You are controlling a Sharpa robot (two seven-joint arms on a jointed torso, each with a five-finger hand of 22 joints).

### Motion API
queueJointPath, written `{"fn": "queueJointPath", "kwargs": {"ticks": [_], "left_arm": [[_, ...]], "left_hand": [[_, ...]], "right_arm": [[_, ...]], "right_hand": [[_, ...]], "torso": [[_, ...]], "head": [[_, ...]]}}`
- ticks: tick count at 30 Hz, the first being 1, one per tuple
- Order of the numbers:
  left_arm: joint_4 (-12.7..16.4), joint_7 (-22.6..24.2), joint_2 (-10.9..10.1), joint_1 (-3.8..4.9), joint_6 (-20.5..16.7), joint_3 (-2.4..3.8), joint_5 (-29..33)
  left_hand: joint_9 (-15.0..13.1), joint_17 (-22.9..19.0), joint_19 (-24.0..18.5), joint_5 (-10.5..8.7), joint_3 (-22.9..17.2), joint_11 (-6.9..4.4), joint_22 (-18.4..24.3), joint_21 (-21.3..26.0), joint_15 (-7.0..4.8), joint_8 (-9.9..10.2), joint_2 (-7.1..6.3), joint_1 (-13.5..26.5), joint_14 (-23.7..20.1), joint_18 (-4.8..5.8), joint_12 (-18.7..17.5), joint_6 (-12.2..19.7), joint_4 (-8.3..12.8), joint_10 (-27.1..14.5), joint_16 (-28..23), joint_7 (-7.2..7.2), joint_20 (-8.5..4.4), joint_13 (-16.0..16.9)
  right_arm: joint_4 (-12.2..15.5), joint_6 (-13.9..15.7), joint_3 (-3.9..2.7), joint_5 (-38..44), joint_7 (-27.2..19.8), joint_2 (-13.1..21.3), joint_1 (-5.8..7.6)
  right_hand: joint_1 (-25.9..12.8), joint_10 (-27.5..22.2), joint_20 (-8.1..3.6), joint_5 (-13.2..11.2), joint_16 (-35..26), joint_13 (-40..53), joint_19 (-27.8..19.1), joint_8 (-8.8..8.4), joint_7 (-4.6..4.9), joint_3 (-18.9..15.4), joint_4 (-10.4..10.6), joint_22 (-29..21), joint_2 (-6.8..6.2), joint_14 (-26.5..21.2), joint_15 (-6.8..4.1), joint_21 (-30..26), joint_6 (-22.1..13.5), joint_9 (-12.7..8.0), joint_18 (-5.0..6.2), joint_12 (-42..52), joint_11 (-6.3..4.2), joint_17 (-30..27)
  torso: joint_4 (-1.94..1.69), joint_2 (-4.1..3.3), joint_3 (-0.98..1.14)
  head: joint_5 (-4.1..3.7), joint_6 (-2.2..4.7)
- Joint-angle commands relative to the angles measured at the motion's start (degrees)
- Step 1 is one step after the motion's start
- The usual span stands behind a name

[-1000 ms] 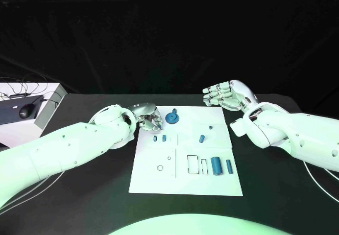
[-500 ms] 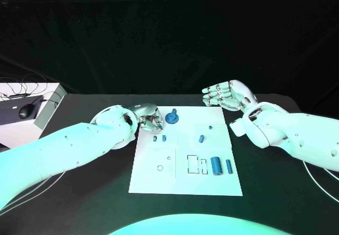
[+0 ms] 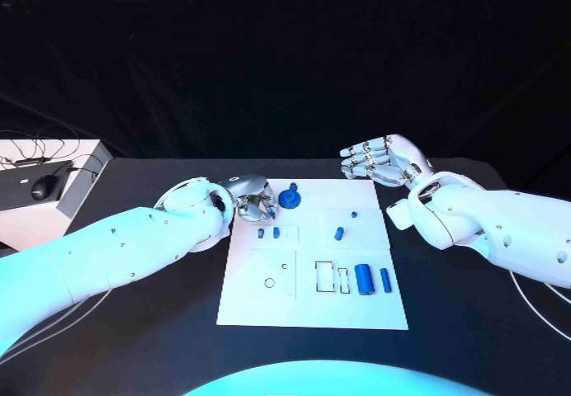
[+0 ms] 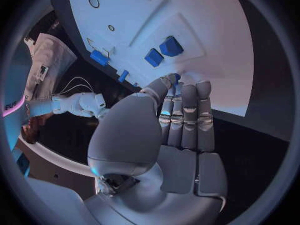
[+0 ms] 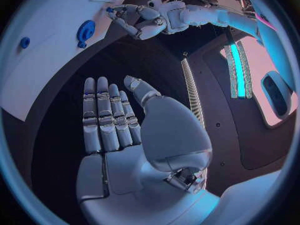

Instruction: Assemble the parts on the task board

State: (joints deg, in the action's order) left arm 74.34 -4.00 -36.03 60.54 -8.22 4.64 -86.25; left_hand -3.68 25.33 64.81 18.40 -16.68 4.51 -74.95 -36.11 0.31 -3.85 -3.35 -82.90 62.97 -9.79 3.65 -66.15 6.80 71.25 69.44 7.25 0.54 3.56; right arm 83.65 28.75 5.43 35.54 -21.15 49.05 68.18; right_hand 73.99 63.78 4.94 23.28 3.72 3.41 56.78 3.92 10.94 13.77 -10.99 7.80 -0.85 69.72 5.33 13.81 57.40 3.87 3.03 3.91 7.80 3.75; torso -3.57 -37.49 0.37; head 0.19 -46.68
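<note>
Parts lie scattered on the board, the white plate in the middle of the black table: a round gear near its far left corner, two small blocks just below, and two cylinders nearer the robot. The left hand hovers at the board's far left edge, fingers curled and together, holding nothing. The right hand hangs beyond the far right corner, flat and empty.
</note>
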Motion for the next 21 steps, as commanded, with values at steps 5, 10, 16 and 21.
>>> {"fn": "queueJointPath", "kwargs": {"ticks": [5, 10, 16, 21], "left_arm": [[-0.1, 0.7, 0.4, -0.02, 0.1, 0.00, -0.5], [-0.3, 0.5, 0.6, -0.01, 0.7, -0.01, -0.5], [-0.7, 0.0, 0.5, 0.00, 1.4, -0.03, -0.5], [-0.7, -0.3, 0.3, 0.00, 2.1, -0.06, -0.6]], "left_hand": [[0.0, 0.1, -0.1, 0.09, -0.2, 0.01, -0.8, -0.1, 0.22, 0.3, -0.18, 0.1, -0.1, -0.90, 0.0, 0.3, -0.3, -0.4, -0.3, 0.25, 0.40, 0.1], [0.0, 0.1, -0.1, 0.09, -0.2, 0.01, -0.8, -0.1, 0.22, 0.3, -0.18, 0.1, -0.1, -0.90, 0.0, 0.3, -0.3, -0.4, -0.3, 0.25, 0.40, 0.1], [0.0, 0.2, -0.1, 0.06, -0.3, 0.04, -0.8, -0.1, 0.25, 0.3, -0.19, 0.0, -0.1, -0.96, 0.0, 0.4, -0.3, -0.4, -0.4, 0.26, 0.45, 0.1], [0.0, 0.2, -0.2, 0.07, -0.3, 0.05, -0.8, -0.2, 0.26, 0.3, -0.18, 0.0, -0.2, -0.97, 0.0, 0.4, -0.3, -0.4, -0.5, 0.26, 0.46, 0.1]], "right_arm": [[0.1, -0.5, -0.03, 0.2, -0.7, 0.0, -0.01], [0.1, -0.5, -0.03, 0.2, -0.6, 0.0, -0.01], [0.1, -0.5, -0.03, 0.2, -0.6, 0.0, -0.01], [0.1, -0.5, -0.03, 0.2, -0.6, 0.0, -0.01]], "right_hand": [[0.0, -0.1, 0.07, 0.2, -0.2, -0.1, -0.4, -0.31, 0.29, 0.1, 0.3, -0.3, -0.66, -0.1, 0.34, 0.3, 0.1, -0.1, 0.16, -0.1, 0.18, 0.0], [0.0, -0.1, 0.07, 0.2, -0.2, -0.1, -0.4, -0.31, 0.29, 0.1, 0.3, -0.3, -0.66, -0.1, 0.34, 0.3, 0.1, -0.1, 0.16, -0.1, 0.18, 0.0], [0.0, -0.1, 0.07, 0.2, -0.2, -0.1, -0.4, -0.31, 0.29, 0.1, 0.3, -0.3, -0.66, -0.1, 0.34, 0.3, 0.1, -0.1, 0.16, -0.1, 0.18, 0.0], [0.0, -0.1, 0.07, 0.2, -0.2, -0.1, -0.4, -0.31, 0.29, 0.1, 0.3, -0.3, -0.66, -0.1, 0.34, 0.3, 0.1, -0.1, 0.16, -0.1, 0.18, 0.0]], "torso": [[0.01, -0.02, -0.01], [0.01, 0.01, 0.02], [0.03, 0.03, 0.02], [0.00, 0.03, 0.02]], "head": [[-0.09, 0.01], [-0.03, -0.08], [-0.05, -0.11], [-0.08, -0.16]]}}
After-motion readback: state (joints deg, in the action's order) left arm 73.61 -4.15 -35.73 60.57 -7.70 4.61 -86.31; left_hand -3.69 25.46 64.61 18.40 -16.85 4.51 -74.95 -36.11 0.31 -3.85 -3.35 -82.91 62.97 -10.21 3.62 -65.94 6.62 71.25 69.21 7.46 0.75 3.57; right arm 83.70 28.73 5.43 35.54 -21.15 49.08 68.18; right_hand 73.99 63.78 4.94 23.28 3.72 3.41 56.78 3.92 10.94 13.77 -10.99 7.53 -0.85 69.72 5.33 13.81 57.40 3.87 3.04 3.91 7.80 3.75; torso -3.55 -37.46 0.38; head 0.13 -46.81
